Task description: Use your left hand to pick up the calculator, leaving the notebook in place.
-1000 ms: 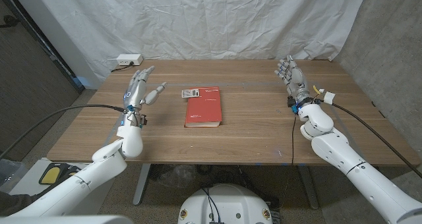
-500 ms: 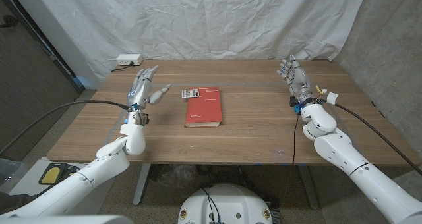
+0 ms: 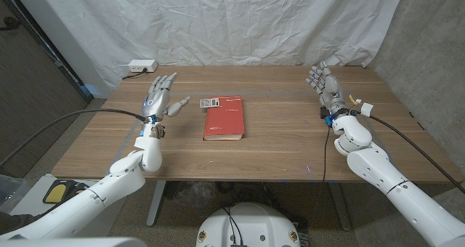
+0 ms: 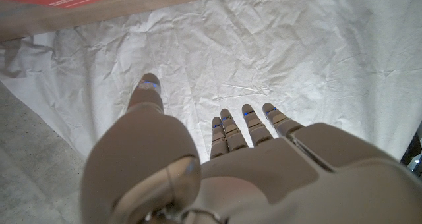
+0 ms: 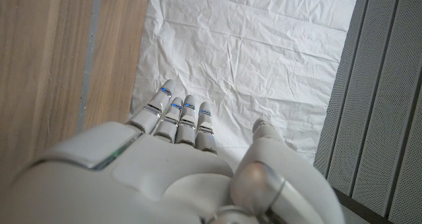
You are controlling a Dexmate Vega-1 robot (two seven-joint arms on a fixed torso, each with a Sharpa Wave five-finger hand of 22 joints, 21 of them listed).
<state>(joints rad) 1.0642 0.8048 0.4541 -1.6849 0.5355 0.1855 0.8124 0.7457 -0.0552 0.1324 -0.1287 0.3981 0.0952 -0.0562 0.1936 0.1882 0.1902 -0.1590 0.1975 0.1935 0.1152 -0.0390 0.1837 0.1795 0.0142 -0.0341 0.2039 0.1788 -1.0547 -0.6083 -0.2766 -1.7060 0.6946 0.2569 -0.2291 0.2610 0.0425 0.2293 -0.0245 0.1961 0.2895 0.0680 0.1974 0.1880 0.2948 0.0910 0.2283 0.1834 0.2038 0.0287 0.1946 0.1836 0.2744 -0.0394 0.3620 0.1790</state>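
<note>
calculator point(image 3: 210, 102): just one, touching the far-left corner of your notebook, a bit right of your left hand; keys too tiny to read
notebook point(image 3: 224, 117): one, red, mid-table; white cover text is unreadable
left hand point(image 3: 160, 96): fingers spread wide, holding nothing
right hand point(image 3: 324, 84): fingers apart, holding nothing, far right

Wooden table point(image 3: 276, 142) against a wrinkled white sheet backdrop point(image 3: 240, 22). Small white box point(image 3: 141, 66), maybe a power strip, at its far left corner. Grey wall point(image 3: 429, 51) right, dark panel point(image 3: 36, 94) left.
</note>
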